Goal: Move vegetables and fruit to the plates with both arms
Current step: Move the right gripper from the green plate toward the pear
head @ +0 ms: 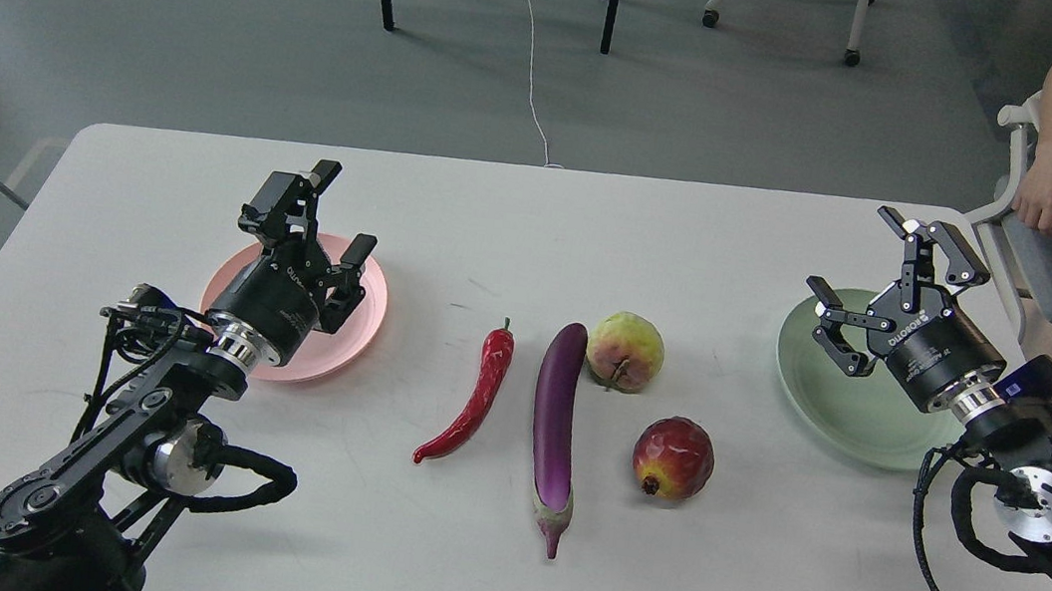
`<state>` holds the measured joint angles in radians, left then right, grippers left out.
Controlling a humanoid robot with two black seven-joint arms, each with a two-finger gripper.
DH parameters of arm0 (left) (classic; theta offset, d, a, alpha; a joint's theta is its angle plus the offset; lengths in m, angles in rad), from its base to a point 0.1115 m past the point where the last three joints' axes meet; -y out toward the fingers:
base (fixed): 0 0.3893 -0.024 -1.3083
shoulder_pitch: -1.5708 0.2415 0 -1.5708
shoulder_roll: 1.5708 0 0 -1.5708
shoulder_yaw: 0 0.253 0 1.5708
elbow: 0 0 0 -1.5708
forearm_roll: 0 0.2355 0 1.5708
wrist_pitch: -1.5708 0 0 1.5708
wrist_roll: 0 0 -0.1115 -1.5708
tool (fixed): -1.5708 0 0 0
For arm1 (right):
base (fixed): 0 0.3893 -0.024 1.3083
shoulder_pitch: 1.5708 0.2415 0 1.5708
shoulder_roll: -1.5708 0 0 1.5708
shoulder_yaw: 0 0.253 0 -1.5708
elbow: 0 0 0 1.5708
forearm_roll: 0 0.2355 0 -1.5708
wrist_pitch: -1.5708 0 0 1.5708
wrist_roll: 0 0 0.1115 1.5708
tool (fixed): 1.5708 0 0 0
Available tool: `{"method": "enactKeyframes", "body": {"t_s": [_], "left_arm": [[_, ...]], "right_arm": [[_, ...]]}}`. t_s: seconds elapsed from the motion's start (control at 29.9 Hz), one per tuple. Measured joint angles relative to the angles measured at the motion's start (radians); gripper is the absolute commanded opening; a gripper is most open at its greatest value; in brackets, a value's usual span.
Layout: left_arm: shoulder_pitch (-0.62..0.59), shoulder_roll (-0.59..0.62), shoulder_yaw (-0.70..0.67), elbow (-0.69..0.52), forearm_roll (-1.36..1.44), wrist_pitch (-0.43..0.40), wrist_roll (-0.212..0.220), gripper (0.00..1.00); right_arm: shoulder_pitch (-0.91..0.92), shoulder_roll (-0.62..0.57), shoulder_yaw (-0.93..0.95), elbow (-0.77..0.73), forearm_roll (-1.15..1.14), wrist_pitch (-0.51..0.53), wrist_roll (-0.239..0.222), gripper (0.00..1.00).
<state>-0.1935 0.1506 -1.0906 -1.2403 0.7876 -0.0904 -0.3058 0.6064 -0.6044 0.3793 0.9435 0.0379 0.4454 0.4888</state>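
On the white table (653, 572) the pink plate (368, 316) sits on the left and the pale green plate (833, 414) on the right, both bare, with all four pieces of produce lying between them. The purple eggplant (557, 420) is the longest piece, lying lengthwise with its pale tip toward me; it looks smooth and slippery, so I'd take it across the thick middle rather than the tapering end. Just left of it, not touching, the red chili (471, 401) curves glossy and slim, probably light and prone to roll, best pinched mid-length. The yellow-green fruit (626, 351) sits beside the eggplant's far end; the deep red fruit (673, 457) lies nearer, apart from it. Both look round and firm, needing a wide grasp across the middle. The left gripper (334, 222) hangs over the pink plate, fingers spread wide, holding nothing. The right gripper (876, 268) hangs over the green plate, likewise wide and empty.
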Motion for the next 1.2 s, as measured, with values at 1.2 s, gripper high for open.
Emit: {"method": "enactKeyframes", "body": {"t_s": [1.2], "left_arm": [[-0.004,0.023,0.019,-0.094,-0.007,-0.023,-0.099,0.98]], "right_arm": [[0.929,0.270,-1.054,-0.003,-1.351,-0.317,0.000,0.99]]}}
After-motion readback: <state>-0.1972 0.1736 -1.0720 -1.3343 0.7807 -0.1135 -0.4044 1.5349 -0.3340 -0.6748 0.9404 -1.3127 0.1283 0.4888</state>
